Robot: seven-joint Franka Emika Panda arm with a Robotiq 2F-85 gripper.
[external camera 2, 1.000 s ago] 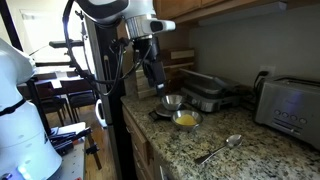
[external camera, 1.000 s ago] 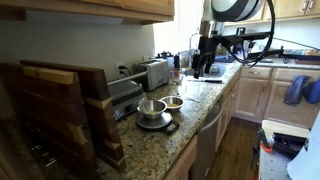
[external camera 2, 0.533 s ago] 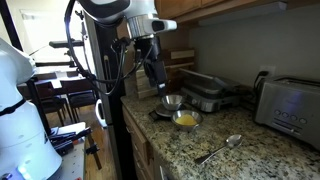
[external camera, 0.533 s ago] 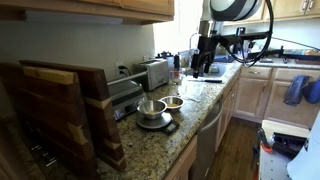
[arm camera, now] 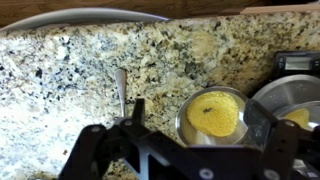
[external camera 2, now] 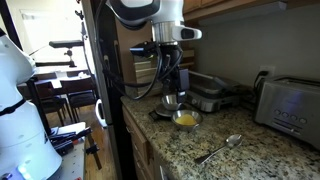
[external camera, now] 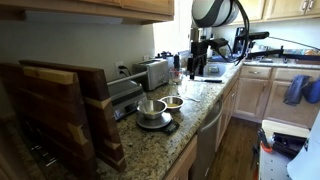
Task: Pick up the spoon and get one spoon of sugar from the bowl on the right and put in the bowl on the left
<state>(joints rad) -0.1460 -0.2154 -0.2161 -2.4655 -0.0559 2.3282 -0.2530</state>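
Observation:
The metal spoon (external camera 2: 218,149) lies flat on the granite counter, also in the wrist view (arm camera: 120,88). A small steel bowl holding yellow sugar (external camera 2: 186,119) (external camera: 173,102) (arm camera: 214,114) stands beside a second steel bowl (external camera 2: 172,102) (external camera: 150,107) (arm camera: 291,100) that sits on a scale. My gripper (external camera 2: 172,90) (external camera: 197,63) hangs above the counter beside the bowls, open and empty. In the wrist view its fingers (arm camera: 197,120) appear on either side of the sugar bowl, with the spoon just outside one finger.
A toaster (external camera 2: 290,108) (external camera: 155,72) and a sandwich press (external camera 2: 205,92) stand along the wall. Wooden cutting boards (external camera: 60,110) lean at one end of the counter. The counter's front edge (external camera 2: 150,140) runs close to the bowls.
The arm has moved a little and hangs over the counter beside the bowls. The bowls and the spoon have not moved.

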